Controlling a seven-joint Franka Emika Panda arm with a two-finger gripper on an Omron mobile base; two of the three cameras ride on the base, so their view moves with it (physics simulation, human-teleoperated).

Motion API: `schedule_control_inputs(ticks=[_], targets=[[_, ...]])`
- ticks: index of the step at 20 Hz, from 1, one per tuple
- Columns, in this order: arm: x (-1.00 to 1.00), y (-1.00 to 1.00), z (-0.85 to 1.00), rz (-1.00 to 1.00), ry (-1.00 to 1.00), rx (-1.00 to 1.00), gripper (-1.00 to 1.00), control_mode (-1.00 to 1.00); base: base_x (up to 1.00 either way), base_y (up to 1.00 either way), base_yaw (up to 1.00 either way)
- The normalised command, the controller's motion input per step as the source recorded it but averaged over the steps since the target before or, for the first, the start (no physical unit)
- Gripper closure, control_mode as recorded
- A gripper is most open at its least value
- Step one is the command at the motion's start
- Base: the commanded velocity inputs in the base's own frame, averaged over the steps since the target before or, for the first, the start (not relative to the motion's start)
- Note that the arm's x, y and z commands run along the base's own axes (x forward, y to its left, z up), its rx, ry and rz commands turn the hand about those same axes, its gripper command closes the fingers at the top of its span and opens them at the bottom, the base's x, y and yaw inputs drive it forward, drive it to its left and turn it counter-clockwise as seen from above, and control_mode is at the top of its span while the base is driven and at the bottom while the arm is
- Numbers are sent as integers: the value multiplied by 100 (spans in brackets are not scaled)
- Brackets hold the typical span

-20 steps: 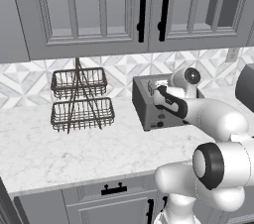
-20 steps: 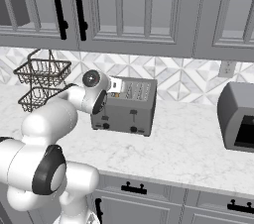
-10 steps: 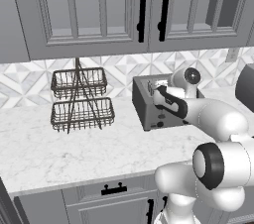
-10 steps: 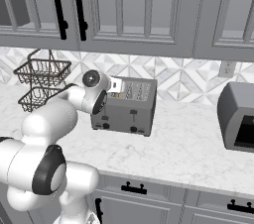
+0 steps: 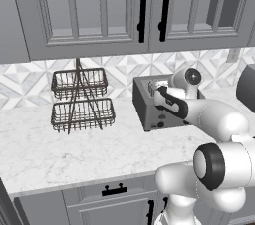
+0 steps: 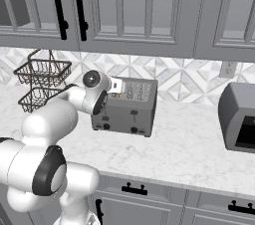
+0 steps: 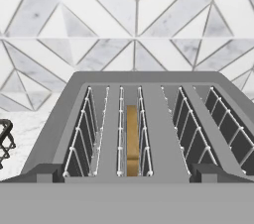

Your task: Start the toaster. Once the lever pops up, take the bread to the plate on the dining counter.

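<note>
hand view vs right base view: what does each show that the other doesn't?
Hand view alone: a clear look at the bread, a tan slice standing edge-on down inside a slot.
Right base view alone: the lever on the front face, a grey appliance at right, and the cabinets above.
Shared: the toaster, the marble counter, the wire basket rack, and the tiled backsplash.

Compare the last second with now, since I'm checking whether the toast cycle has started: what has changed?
Nothing has visibly changed. The arm holds the same pose over the toaster, the bread sits down in its slot, the lever looks to be at the same height, and the wire basket rack stands as before.
</note>
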Motion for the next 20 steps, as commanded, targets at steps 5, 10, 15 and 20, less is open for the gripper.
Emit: schedule_control_inputs(ticks=[5,10,15,20], targets=[[0,0,0,0,0,0,-100,-100,0,0,0],[0,0,0,0,0,0,-100,-100,0,0,0],[0,0,0,0,0,0,-100,-100,0,0,0],[0,0,0,0,0,0,-100,-100,0,0,0]])
